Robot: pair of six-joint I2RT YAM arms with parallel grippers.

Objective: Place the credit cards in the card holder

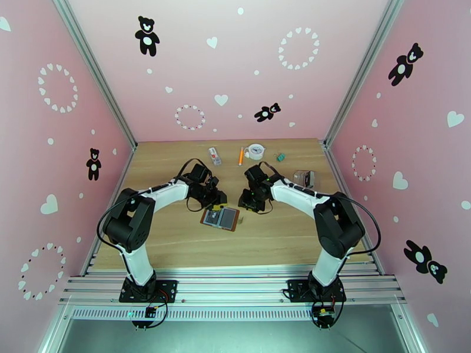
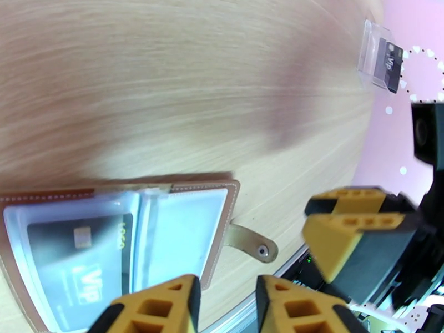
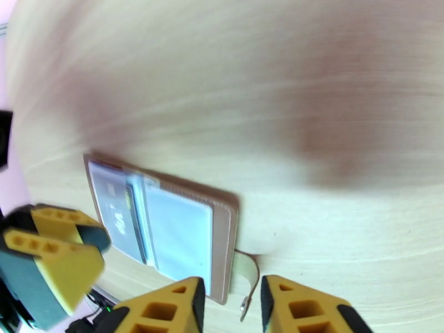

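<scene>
Card holder [image 1: 219, 219] open flat on desk [image 1: 176, 245], long axis left-right, snap tab [image 2: 252, 245] pointing right. Left pincer [image 2: 227, 298] and right pincer [image 3: 232, 301]: narrow gap, empty.

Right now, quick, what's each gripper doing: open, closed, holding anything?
Left gripper: partly open, holding nothing.
Right gripper: partly open, holding nothing.

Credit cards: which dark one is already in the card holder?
The VIP card under the card holder's clear pocket farthest from its snap tab; the other card sits in a see-through pouch apart.
</scene>
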